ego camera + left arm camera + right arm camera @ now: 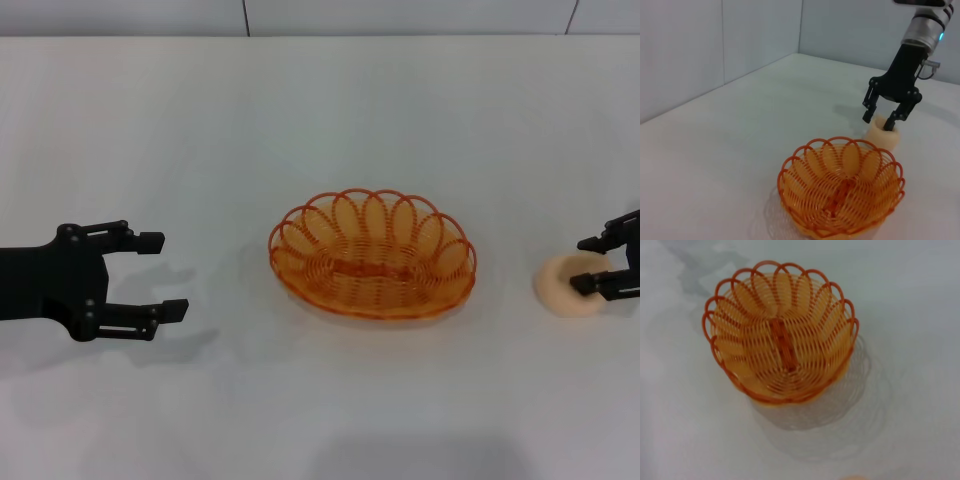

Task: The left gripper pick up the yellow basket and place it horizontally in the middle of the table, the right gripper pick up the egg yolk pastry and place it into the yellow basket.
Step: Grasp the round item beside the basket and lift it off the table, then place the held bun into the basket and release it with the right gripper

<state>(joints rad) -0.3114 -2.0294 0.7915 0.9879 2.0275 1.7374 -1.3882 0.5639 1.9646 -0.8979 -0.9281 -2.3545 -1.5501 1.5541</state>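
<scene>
The yellow basket [372, 255] sits lengthwise across the middle of the white table [320, 110], empty; it also shows in the left wrist view [841, 192] and the right wrist view [782, 335]. My left gripper [163, 275] is open and empty, well to the left of the basket above the table. The egg yolk pastry [562, 292] lies on the table to the right of the basket. My right gripper [583, 265] is at the pastry with its fingers apart, over its top [878, 122]. Whether they touch the pastry [883, 137] I cannot tell.
A grey wall [400, 15] runs along the table's far edge. The right arm [920, 45] comes down steeply onto the pastry. A sliver of the pastry [855, 477] shows at the edge of the right wrist view.
</scene>
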